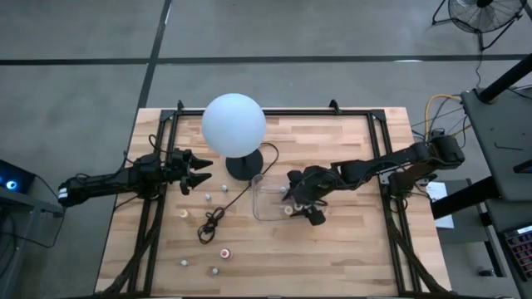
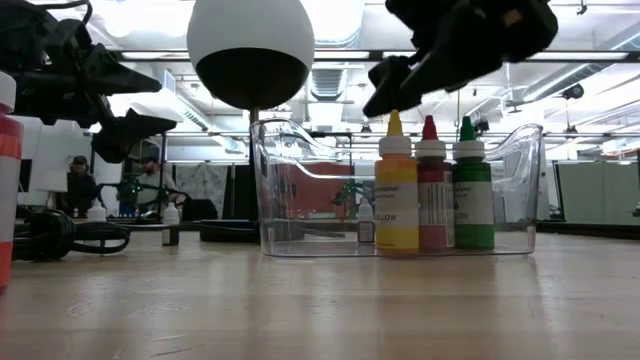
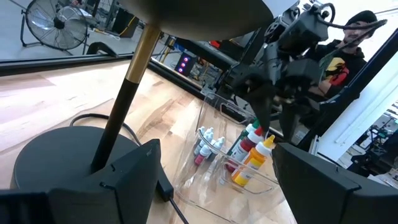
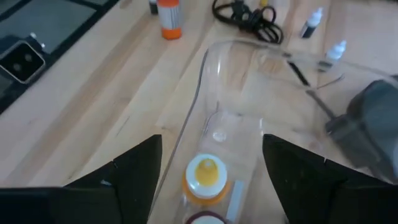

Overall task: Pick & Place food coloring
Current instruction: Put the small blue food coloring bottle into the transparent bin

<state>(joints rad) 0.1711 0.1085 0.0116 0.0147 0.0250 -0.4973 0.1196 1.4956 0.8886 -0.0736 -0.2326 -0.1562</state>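
We hold the right gripper (image 4: 208,171) wide and empty above the yellow bottle (image 4: 206,178), now standing in the clear tray (image 4: 239,56). We should lift straight up, clear of its cap. The left gripper (image 1: 202,169) waits open by the lamp (image 1: 233,124).

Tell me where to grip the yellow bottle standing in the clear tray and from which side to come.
Grip the yellow bottle at its narrow cap and neck, coming straight down from above. It stands upright inside the clear tray, walls all around, with the red bottle tight against it, so side approaches look blocked.
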